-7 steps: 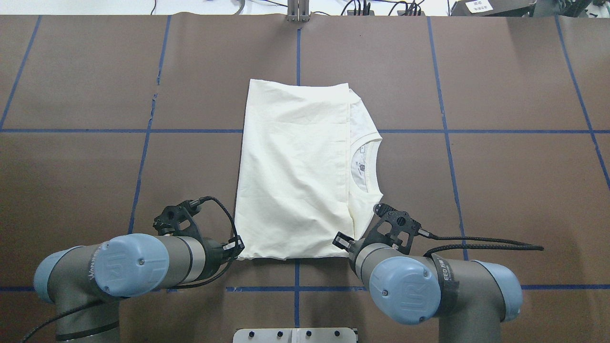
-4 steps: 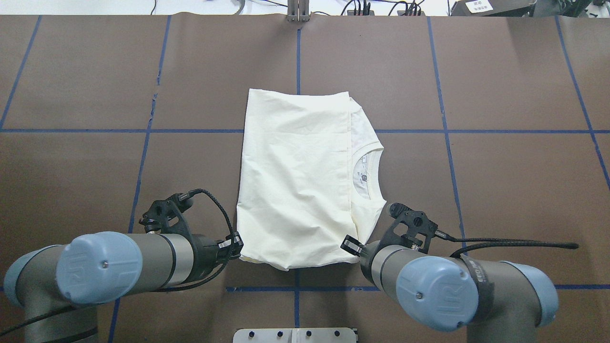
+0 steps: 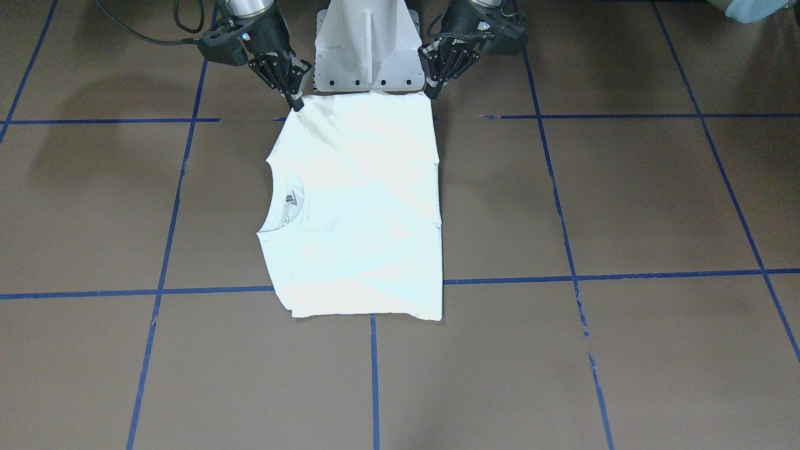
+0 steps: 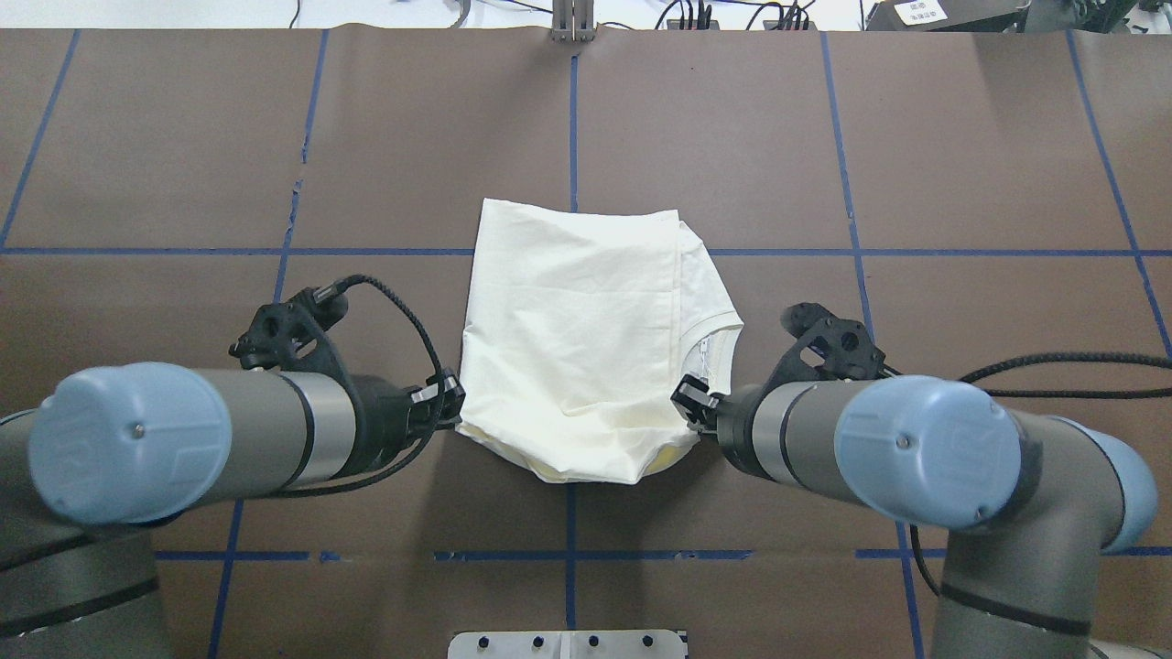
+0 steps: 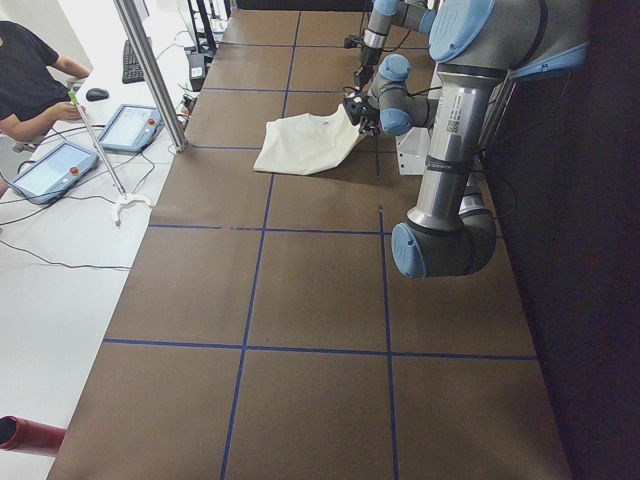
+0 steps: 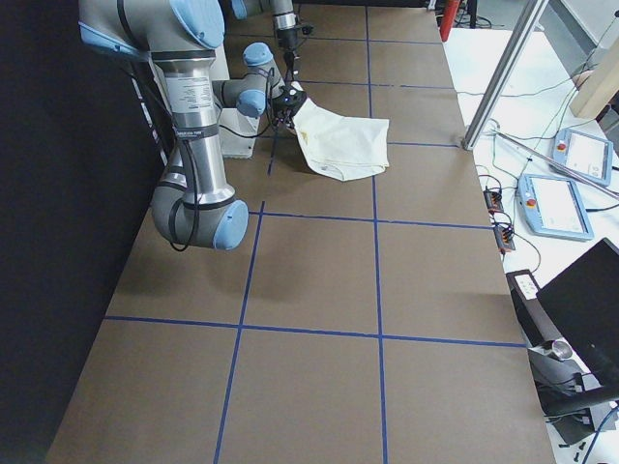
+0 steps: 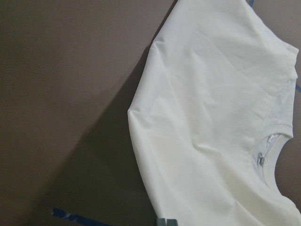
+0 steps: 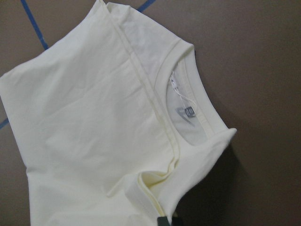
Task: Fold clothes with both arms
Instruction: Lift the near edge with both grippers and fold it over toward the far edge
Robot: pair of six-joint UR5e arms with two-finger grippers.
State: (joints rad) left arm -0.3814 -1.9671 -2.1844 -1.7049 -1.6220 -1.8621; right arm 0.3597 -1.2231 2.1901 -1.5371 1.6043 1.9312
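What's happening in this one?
Two robot arms are partway through folding a cream T-shirt that is already folded into a rectangle, its collar toward the robot's right. The left gripper and right gripper each pinch a near corner. The near edge is raised off the table and sags between them, while the far edge lies on the surface.

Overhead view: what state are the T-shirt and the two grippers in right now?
T-shirt: folded, near edge raised and sagging in the middle, far part flat on the table.
left gripper: shut on the T-shirt's near corner away from the collar.
right gripper: shut on the near corner beside the collar.
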